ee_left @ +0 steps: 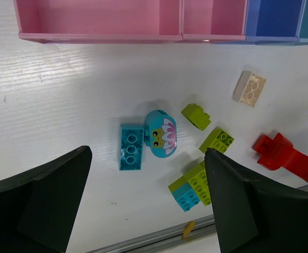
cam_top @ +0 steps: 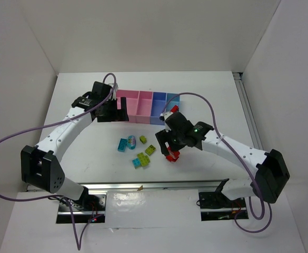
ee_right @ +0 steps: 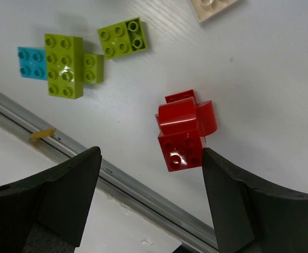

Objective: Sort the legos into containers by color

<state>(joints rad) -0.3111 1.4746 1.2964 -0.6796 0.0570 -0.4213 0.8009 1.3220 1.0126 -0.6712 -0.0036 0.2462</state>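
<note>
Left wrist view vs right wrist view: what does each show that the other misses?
Left wrist only: pink bins, blue bin, teal brick, rounded teal flower piece.
Right wrist only: just its own tool, open.
Both: red piece, beige brick, lime brick, lime-and-cyan cluster, metal rail.

On L wrist cam I only get the near strip of the tray [ee_left: 101, 37], rest cut by top edge, and the red bricks [ee_left: 280, 153] run to the R edge. R wrist cam clips the beige brick [ee_right: 211, 8] at top; from overhead, part of the red bricks is hid under the right gripper [cam_top: 168, 146].
</note>
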